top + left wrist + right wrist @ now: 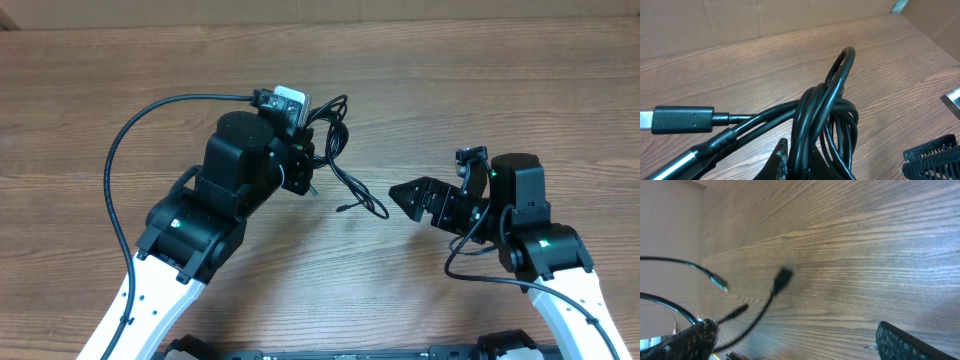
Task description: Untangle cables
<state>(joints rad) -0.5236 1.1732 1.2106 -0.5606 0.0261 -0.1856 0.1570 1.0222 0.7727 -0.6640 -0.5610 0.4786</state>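
Observation:
The cables [347, 182] are thin black cords bunched at the left gripper [308, 165], with loose ends hanging to the right above the table. In the left wrist view the looped bundle [827, 107] runs between the shut jaws of the left gripper [805, 167], and a flat black plug [682, 120] lies to the left. My right gripper [403, 193] is open, a little right of the cable ends and holding nothing. The right wrist view shows its fingers [910, 342] wide apart, with loose plug ends [784, 276] hanging beyond them.
A thick black arm cable [115, 160] arcs from the left wrist out to the left. The wooden table [480, 80] is bordered at the back by a cardboard wall [740, 20]. One finger of the right gripper [935, 152] shows at the lower right of the left wrist view.

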